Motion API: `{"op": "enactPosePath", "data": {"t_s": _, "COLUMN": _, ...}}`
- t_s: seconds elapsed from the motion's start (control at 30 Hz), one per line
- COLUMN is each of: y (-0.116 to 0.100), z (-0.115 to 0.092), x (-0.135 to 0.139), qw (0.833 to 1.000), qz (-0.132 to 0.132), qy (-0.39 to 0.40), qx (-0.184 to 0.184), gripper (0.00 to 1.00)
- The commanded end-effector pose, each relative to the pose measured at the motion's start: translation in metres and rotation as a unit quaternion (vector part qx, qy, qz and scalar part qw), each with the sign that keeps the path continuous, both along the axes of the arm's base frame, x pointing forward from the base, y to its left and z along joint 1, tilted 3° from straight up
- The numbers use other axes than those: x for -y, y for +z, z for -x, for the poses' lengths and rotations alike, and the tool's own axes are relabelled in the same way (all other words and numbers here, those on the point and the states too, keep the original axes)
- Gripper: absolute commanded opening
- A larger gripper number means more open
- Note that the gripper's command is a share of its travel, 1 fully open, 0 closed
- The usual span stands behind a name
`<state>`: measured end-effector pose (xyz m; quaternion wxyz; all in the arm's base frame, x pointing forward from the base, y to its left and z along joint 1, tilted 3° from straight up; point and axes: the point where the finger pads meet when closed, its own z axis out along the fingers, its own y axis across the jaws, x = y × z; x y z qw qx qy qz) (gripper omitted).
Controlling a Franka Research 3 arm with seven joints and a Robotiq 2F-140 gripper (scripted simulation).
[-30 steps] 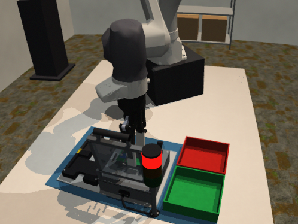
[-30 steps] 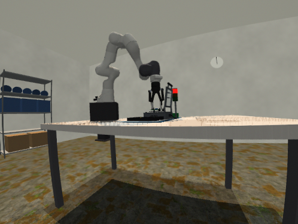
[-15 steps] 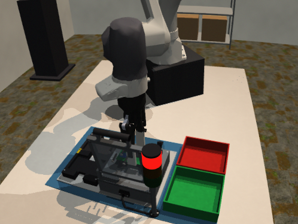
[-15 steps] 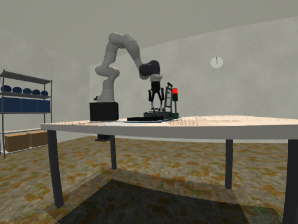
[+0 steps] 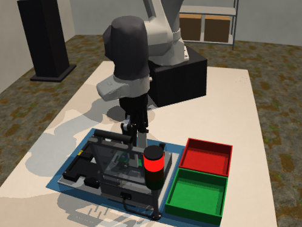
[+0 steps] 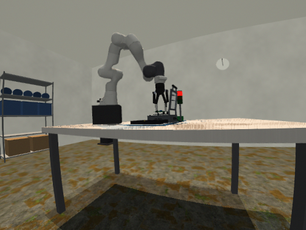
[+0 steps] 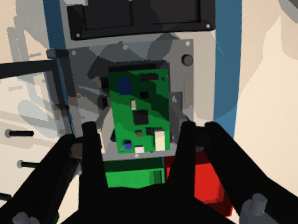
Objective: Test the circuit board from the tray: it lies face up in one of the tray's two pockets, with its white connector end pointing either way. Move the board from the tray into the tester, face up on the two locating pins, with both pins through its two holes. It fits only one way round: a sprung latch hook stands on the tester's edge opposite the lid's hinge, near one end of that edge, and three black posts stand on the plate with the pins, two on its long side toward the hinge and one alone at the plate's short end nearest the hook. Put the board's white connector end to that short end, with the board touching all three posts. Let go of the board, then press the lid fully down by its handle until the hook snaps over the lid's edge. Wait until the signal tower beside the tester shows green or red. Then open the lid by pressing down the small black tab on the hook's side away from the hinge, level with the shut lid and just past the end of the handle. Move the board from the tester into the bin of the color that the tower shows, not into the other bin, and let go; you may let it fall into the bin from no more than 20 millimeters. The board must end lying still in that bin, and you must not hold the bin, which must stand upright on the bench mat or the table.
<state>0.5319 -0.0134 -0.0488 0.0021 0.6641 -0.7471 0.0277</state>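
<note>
The circuit board (image 5: 124, 156) (image 6: 158, 111) (image 7: 151, 102) is green and face up, slightly above the tester (image 5: 128, 194) (image 7: 181, 48). Its white connector end points toward the bins. My gripper (image 6: 161, 111) (image 7: 141, 114) is shut on the board's two long sides. The lid (image 6: 176, 98) (image 5: 113, 136) stands open, its black handle at the top. The signal tower (image 5: 154, 164) (image 6: 180, 93) shows red. The red bin (image 5: 206, 156) (image 7: 200, 185) and green bin (image 5: 198, 194) (image 7: 132, 177) stand upright beside the tester. The pins and most posts are hidden.
The raised lid stands close beside the fingers on the tower's side. The black tray (image 5: 82, 168) (image 6: 149, 122) (image 7: 100, 32) lies on the tester's side away from the bins. The tower's pole (image 5: 155, 201) rises near the green bin's corner.
</note>
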Motion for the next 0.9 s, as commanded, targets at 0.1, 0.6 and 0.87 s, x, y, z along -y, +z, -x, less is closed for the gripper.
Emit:
{"op": "enactPosePath", "data": {"t_s": 0.1, "y": 0.001, "z": 0.002, "x": 0.000, "qw": 1.000, "qz": 0.000, "qy": 0.002, "qx": -0.002, "gripper": 0.46}}
{"op": "enactPosePath", "data": {"t_s": 0.6, "y": 0.009, "z": 0.002, "x": -0.001, "qw": 1.000, "qz": 0.000, "qy": 0.002, "qx": -0.002, "gripper": 0.46}}
{"op": "enactPosePath", "data": {"t_s": 0.87, "y": 0.036, "z": 0.003, "x": -0.002, "qw": 1.000, "qz": 0.000, "qy": 0.002, "qx": -0.002, "gripper": 0.46}}
